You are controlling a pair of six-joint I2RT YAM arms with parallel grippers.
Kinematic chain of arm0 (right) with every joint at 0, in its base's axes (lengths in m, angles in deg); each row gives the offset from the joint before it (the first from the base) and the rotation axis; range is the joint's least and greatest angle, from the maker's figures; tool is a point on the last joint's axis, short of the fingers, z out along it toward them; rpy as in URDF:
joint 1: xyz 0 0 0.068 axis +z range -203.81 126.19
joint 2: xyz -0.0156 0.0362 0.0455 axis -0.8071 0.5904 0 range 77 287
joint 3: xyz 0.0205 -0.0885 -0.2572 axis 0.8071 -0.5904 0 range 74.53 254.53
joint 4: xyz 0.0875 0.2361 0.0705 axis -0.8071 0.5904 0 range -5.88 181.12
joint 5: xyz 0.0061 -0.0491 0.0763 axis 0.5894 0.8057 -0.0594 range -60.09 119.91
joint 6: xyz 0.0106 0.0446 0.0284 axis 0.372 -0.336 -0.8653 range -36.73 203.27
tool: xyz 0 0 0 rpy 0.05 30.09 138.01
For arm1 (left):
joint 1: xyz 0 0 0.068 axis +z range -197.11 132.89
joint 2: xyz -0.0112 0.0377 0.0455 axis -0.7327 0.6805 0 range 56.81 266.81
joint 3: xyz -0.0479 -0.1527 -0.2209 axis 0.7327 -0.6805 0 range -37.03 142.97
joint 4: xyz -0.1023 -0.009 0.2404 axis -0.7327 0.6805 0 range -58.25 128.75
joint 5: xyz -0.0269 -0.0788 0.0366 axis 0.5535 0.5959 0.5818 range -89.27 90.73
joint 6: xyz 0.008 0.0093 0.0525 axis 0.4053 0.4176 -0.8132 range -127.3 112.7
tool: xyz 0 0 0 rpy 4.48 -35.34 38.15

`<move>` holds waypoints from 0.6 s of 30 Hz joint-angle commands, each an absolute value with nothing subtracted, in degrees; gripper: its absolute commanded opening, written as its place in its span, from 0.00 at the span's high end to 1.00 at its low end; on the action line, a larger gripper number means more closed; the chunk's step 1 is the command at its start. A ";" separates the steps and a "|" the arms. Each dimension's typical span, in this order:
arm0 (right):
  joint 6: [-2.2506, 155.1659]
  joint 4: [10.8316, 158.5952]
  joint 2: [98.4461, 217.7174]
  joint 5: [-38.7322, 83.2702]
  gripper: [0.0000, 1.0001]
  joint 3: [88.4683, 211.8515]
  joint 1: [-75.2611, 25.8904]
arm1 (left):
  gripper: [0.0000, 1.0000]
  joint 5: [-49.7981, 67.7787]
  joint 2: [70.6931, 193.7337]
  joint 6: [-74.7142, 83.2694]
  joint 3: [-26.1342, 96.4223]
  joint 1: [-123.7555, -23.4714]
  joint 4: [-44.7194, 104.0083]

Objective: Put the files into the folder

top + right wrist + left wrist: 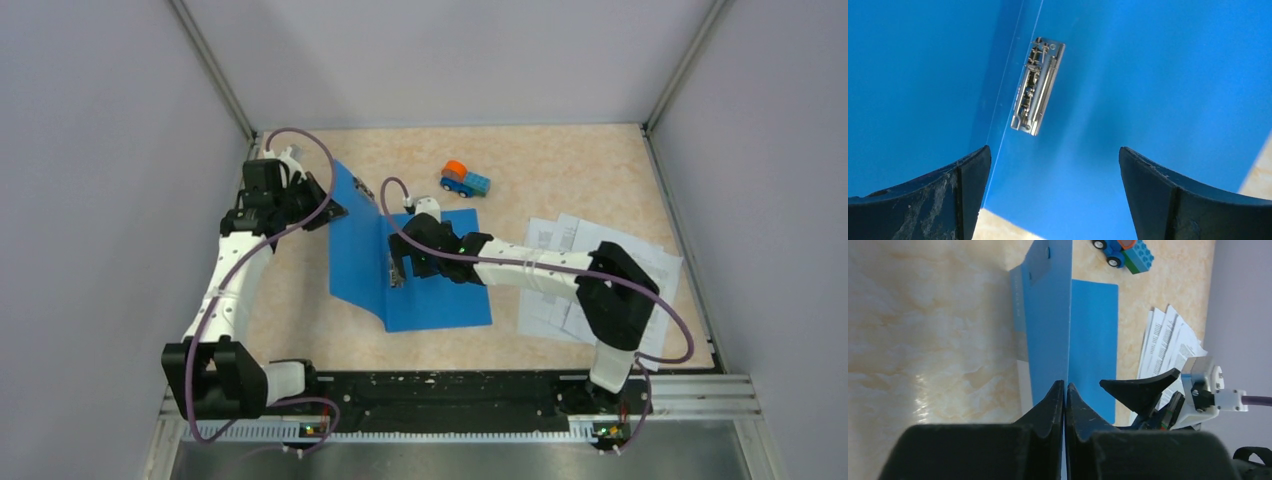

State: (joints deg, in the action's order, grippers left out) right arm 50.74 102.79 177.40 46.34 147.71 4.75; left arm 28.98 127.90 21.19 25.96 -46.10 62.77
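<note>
Step in hand: holding open; left tool [1064, 390] clamped on the raised cover of the bright-blue plastic folder [445, 305]; right tool [1054, 150] spread wide, empty, over its metal clip [1038, 92]; loose white printed sheets [560, 235] lie well apart on the worktop [570, 160]; next, presumably, fetch them.

The blue folder [440, 290] lies open, one cover raised, perhaps upright; white printed files [560, 235] fan out to its right.

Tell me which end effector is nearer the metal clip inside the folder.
Right. The right end effector hangs open over the clip; the left end effector is shut on the folder's raised cover, farther left.
</note>
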 commanded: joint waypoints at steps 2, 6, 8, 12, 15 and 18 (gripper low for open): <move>49.72 91.95 183.53 44.21 0.03 152.45 4.75 | 0.88 25.35 128.35 18.67 29.18 -44.47 64.97; 49.08 91.30 188.26 46.22 0.03 155.38 4.78 | 0.73 19.30 128.35 17.48 29.35 -44.31 67.27; 48.85 92.24 190.34 47.63 0.03 157.10 4.81 | 0.65 16.52 128.50 17.22 29.58 -44.31 68.33; 48.76 93.79 194.26 49.45 0.02 160.01 4.79 | 0.52 12.27 128.69 17.62 30.12 -44.24 69.87; 49.16 97.51 197.81 50.40 0.02 163.46 4.83 | 0.41 8.40 128.28 17.83 31.22 -44.23 70.99; 49.17 99.28 199.87 51.33 0.01 164.62 4.89 | 0.31 4.05 126.64 17.41 33.61 -44.22 71.67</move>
State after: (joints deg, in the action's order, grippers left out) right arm 49.23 96.67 197.29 48.70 161.11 4.64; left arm 11.32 128.60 18.08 28.82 -44.52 71.08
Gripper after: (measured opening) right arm 0.984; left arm 0.646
